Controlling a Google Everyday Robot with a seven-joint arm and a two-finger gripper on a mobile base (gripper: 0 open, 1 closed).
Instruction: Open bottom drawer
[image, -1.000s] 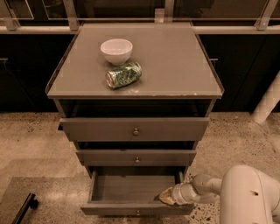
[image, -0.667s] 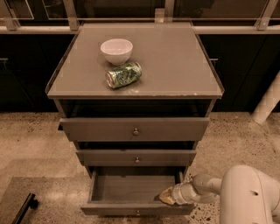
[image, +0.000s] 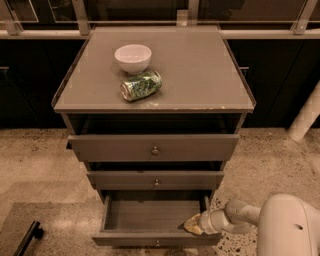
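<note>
The bottom drawer of the grey-brown cabinet stands pulled well out, its inside bare, with its small round knob at the front edge. My gripper reaches in from the lower right on a white arm. It sits at the drawer's right front corner, just inside or on the rim. Its tan tip hides how the fingers stand.
The top drawer and middle drawer stick out slightly. A white bowl and a green can on its side lie on the cabinet top. A dark object lies on the floor at lower left.
</note>
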